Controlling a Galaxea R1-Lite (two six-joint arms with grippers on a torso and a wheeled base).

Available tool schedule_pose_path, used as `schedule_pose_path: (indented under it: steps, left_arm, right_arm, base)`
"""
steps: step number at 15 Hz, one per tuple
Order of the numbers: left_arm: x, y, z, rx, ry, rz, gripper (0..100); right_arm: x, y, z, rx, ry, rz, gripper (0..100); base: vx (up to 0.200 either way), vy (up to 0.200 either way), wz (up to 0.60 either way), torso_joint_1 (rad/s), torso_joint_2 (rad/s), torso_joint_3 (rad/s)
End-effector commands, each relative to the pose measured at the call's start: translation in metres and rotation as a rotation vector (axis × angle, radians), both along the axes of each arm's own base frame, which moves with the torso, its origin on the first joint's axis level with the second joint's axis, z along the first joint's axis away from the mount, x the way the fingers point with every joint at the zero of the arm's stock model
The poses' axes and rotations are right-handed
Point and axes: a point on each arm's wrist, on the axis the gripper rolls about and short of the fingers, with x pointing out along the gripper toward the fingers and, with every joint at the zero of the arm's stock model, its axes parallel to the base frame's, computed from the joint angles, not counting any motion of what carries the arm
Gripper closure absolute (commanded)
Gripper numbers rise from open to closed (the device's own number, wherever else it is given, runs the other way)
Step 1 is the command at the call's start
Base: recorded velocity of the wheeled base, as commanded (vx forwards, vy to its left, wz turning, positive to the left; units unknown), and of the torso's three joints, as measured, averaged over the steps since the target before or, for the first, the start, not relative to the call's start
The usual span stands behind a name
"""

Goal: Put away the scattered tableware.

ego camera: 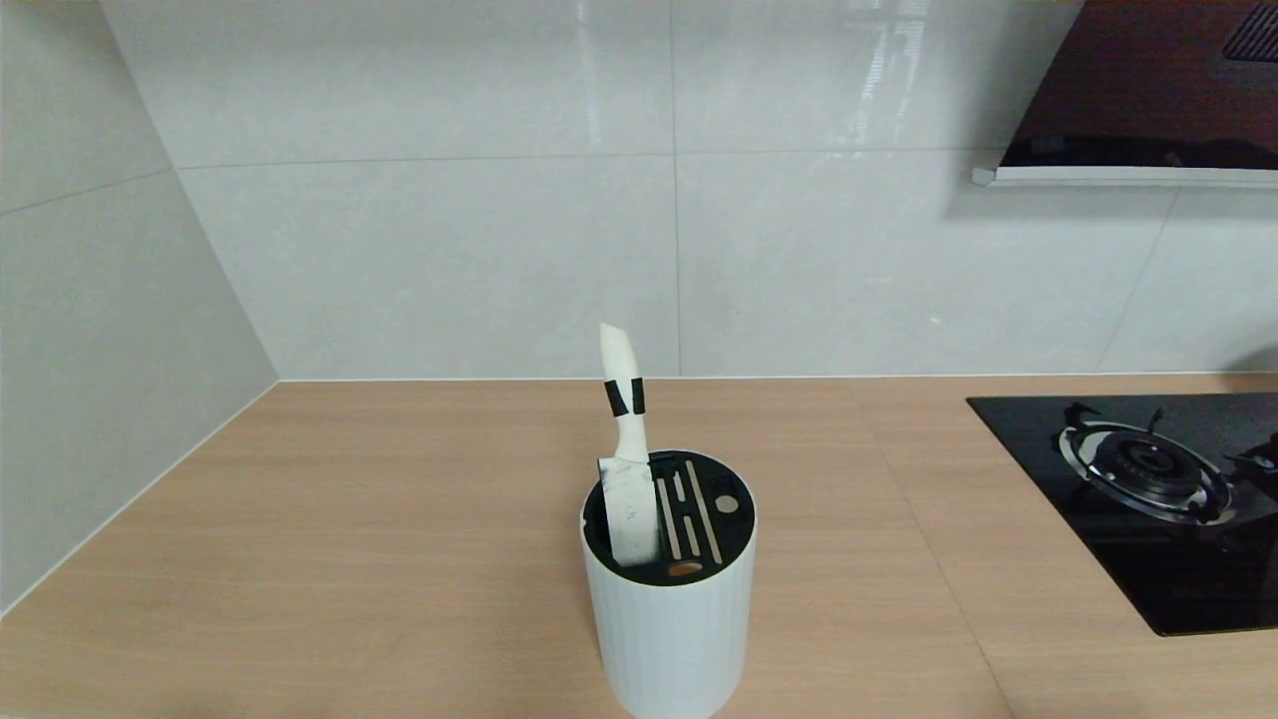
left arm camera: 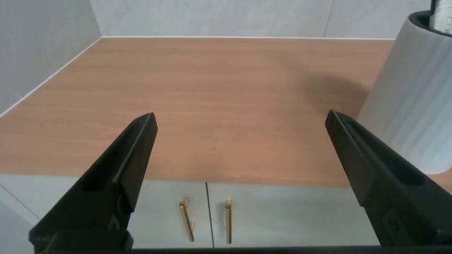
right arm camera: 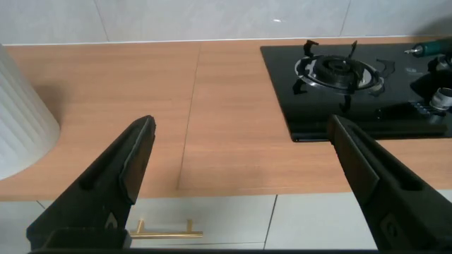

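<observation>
On counter point(ego camera: 399, 559), knife point(ego camera: 627, 469) stands in holder point(ego camera: 679, 629), per head view; wrist views: left pincer point(left arm camera: 240, 117), right pincer point(right arm camera: 241, 120) splayed.

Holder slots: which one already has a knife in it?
The wide slot on the holder's left side, with the white knife standing in it; the narrow slots to its right are empty.

The left gripper point(left arm camera: 240, 118) holds its two dark fingers point(left arm camera: 123, 173) spread wide apart, their tapered tips pointing forward. The right gripper point(right arm camera: 241, 123) stands the same way, jaws gaping about as far. Both wrists seem to be pitched forward and slightly downward, though the exact tilt is hard to judge from so close.
</observation>
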Motion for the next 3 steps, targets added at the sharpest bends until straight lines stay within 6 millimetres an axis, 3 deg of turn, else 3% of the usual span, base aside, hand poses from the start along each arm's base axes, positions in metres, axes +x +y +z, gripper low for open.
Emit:
schedule_pose_path:
  steps: [1,3]
  left_arm:
    - [0.0001,0.0000,0.0001,-0.001,0.001,0.001,0]
    - [0.0001,0.0000,0.0001,-0.001,0.001,0.001,0]
  right_arm:
    - [0.0002,0.0000,-0.0005,0.001,0.006,-0.002,0]
    - [0.0002,0.0000,-0.0005,-0.001,0.006,-0.002,0]
  base:
    - [0.000,0.000,0.00,0.000,0.00,0.000]
    - [0.000,0.000,0.00,0.000,0.00,0.000]
